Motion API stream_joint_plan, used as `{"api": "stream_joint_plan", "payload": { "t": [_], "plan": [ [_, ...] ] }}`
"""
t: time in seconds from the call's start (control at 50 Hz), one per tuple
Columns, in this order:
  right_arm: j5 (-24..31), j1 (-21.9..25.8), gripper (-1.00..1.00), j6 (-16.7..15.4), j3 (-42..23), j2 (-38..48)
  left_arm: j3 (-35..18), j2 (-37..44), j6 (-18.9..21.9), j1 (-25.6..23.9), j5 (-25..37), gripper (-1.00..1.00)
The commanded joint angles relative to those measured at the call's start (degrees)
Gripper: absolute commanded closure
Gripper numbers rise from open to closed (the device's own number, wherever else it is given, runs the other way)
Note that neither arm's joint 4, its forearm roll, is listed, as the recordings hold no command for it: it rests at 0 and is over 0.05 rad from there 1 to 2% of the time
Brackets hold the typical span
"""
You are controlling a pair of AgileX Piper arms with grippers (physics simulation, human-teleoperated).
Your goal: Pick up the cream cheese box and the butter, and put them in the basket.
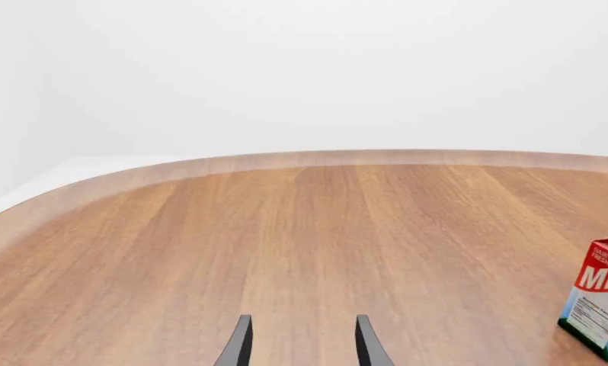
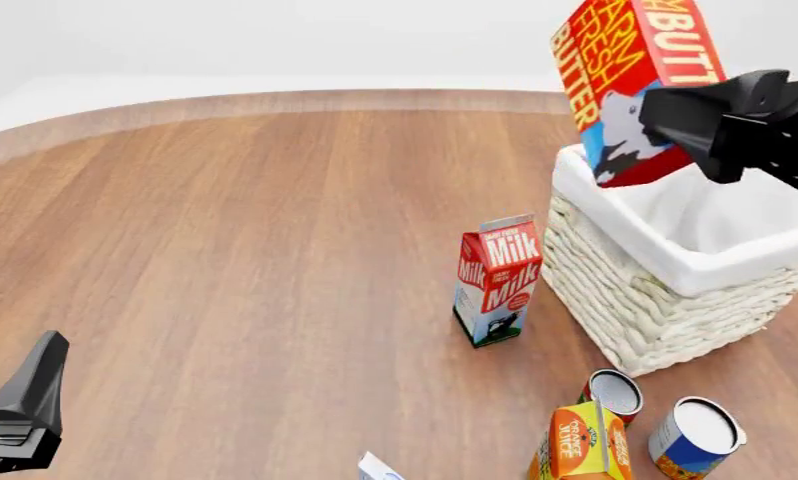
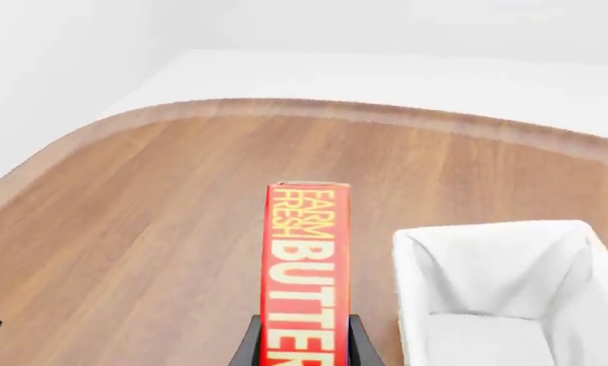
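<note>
Right gripper (image 2: 693, 125) is clamped on the butter (image 2: 635, 75), carried high over the near-left corner of the basket (image 2: 639, 300). Bring it further in over the white lining before you let go; released here it may clip the rim. The box stands between the jaws, gripped at one end, most of its length sticking out beyond them. Left gripper (image 1: 302, 343) is parted and holds nothing. Cream cheese box (image 2: 379, 468) lies at the table's near edge, only a corner showing.

Butter (image 3: 306, 267): "FARM FRESH BUTTER". Milk carton (image 2: 498, 280): "Milk". OJ carton (image 2: 581, 443): "JUICE".
</note>
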Motion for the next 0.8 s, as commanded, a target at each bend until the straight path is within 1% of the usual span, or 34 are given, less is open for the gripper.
{"api": "stream_joint_plan", "payload": {
  "t": [0.02,0.08,0.12,0.22,0.26,0.28,0.3,0.32,0.34,0.38,0.42,0.48,0.5,0.54,0.6,0.64,0.8],
  "plan": [
    [-3.39,-7.20,1.00,2.70,0.77,0.54,0.00,0.00,0.00,0.00,0.00,-1.00],
    [-3.60,-8.33,1.00,3.95,0.16,1.20,0.00,0.00,0.00,0.00,0.00,-1.00],
    [-4.10,-9.11,1.00,4.09,0.09,1.77,0.00,0.00,0.00,0.00,0.00,-1.00],
    [-6.61,-11.63,1.00,5.65,1.48,3.02,0.00,0.00,0.00,0.00,0.00,-1.00],
    [-7.92,-12.76,1.00,6.48,2.45,3.58,0.00,0.00,0.00,0.00,0.00,-1.00],
    [-8.57,-13.20,1.00,6.32,2.89,3.79,0.00,0.00,0.00,0.00,0.00,-1.00],
    [-9.65,-14.24,1.00,7.30,3.68,4.35,0.00,0.00,0.00,0.00,0.00,-1.00],
    [-9.67,-14.24,1.00,7.30,3.70,4.36,0.00,0.00,0.00,0.00,0.00,-1.00],
    [-11.19,-15.31,1.00,7.99,4.63,4.86,0.00,0.00,0.00,0.00,0.00,-1.00],
    [-12.39,-16.26,1.00,8.97,5.55,5.28,0.00,0.00,0.00,0.00,0.00,-1.00],
    [-14.11,-16.77,1.00,10.27,7.18,6.04,0.00,0.00,0.00,0.00,0.00,-1.00],
    [-16.73,-17.16,1.00,11.28,9.77,7.32,0.00,0.00,0.00,0.00,0.00,-1.00],
    [-15.66,-17.40,1.00,11.45,8.90,7.18,0.00,0.00,0.00,0.00,0.00,-1.00],
    [-15.77,-17.54,1.00,11.65,8.96,7.11,0.00,0.00,0.00,0.00,0.00,-1.00],
    [-16.02,-17.82,1.00,12.91,9.29,7.16,0.00,0.00,0.00,0.00,0.00,-1.00],
    [-16.08,-17.99,1.00,12.39,9.18,7.02,0.00,0.00,0.00,0.00,0.00,-1.00],
    [-16.91,-18.85,1.00,12.51,9.43,6.24,0.00,0.00,0.00,0.00,0.00,-1.00]
  ]
}}
